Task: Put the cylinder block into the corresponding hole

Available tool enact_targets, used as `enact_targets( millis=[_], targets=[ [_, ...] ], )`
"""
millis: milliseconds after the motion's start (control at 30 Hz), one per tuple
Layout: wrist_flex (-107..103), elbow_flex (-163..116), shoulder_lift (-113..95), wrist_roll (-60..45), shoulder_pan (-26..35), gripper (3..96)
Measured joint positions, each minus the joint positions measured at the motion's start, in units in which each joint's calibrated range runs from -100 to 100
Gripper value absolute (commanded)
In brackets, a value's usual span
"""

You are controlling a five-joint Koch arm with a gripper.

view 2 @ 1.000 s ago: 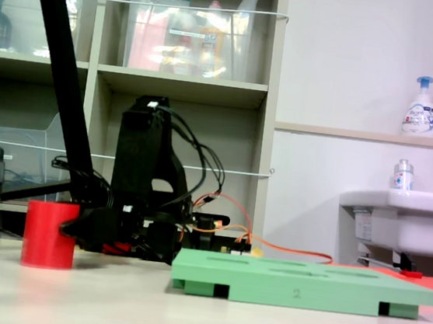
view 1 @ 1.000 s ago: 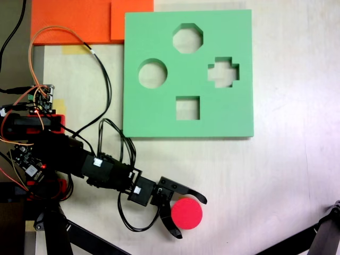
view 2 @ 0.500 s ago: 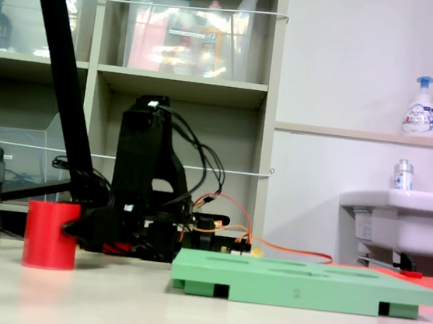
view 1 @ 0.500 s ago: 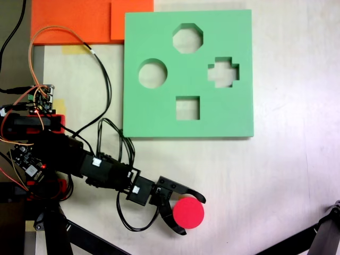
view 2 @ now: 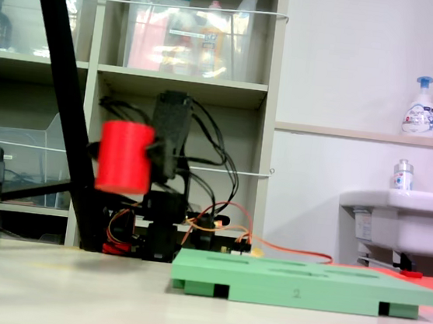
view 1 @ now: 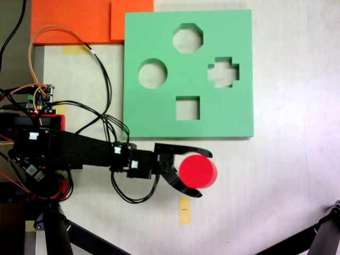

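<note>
Gripper hugs the red cylinder between its two black fingers, high off the table. Green board lies apart, round hole empty.

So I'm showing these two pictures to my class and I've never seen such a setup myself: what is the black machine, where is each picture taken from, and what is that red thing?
The black machine is a small robot arm with wires along it. At its tip is a pincer, a two-fingered claw.

The first exterior view looks straight down on the table. The second exterior view looks from the side, low, near table height.

On the table lies a square green foam board with four cutouts: a circular hole, an octagon, a cross and a square. An orange sheet lies beside it.

The red thing is the cylinder block. The pincer is shut on it, and the second exterior view shows it lifted clear of the table, not yet over the board.
</note>
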Motion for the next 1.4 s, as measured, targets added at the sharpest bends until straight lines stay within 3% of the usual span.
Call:
enact_targets(
  millis=[267,667,1033,1400],
  targets=[
    [-4.0,0.2,-3.7,0.0,10.5,31.3],
    [-4.0,11.6,17.0,-0.9,22.6,31.3],
    [-6.0,24.9,36.7,-1.3,28.0,31.3],
    [-6.2,4.4,15.5,-1.3,29.7,31.3]
  ],
)
